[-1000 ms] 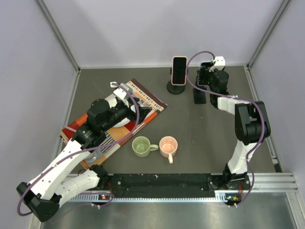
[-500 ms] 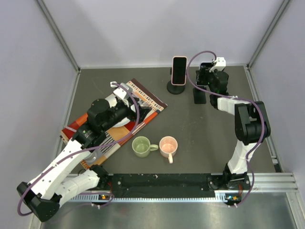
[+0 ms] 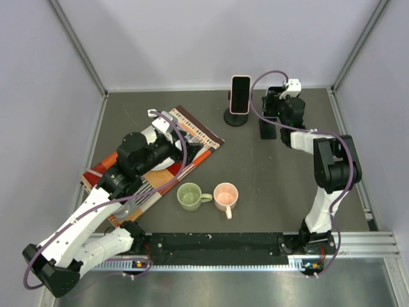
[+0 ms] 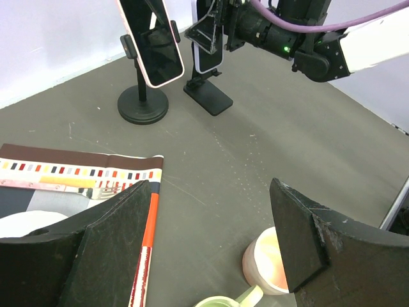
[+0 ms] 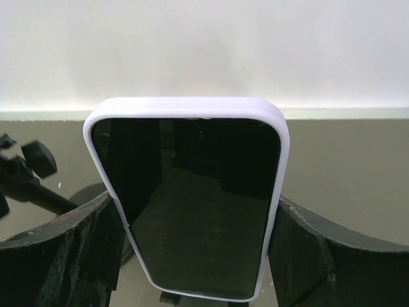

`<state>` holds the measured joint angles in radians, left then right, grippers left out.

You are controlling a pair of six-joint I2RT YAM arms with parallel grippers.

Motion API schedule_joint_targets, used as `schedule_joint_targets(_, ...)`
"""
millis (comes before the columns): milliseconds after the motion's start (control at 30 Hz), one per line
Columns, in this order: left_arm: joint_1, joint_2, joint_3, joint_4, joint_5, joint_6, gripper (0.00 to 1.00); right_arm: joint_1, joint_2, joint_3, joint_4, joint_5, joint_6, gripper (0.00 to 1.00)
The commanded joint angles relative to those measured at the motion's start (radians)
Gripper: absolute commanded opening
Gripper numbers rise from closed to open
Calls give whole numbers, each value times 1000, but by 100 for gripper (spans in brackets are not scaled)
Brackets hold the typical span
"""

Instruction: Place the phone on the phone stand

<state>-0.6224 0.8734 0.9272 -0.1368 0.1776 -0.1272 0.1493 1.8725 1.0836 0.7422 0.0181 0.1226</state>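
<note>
**A:** Where do we put the pale-cased dark-screen phone (image 5: 192,204)?

**B:** Upright between the fingers of the right gripper (image 5: 195,211). They press both long edges and we see no gap, so we call it gripped. It's at the top of the black flat-base phone stand (image 4: 212,97), far right of the table. We can't tell whether it's seated.

**A:** Left gripper (image 4: 211,211)?

**B:** Jaws wide with nothing in them, above the striped placemat (image 4: 77,171), well apart from the stand.

**A:** Anything else we log?

**B:** A pink-cased phone (image 4: 153,48) on a round-base black stand (image 4: 142,102) just beside the flat-base one. A green mug (image 3: 189,196) and a pink mug (image 3: 225,194) sit side by side up front.
</note>
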Motion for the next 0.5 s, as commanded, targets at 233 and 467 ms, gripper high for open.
schedule_joint_targets(233,4,-7,-2,34,2,9,80,21,16,-40,126,29,-20,4)
schedule_joint_targets(467,4,-7,-2,36,3,8,80,24,10,-44,167,20,3,6)
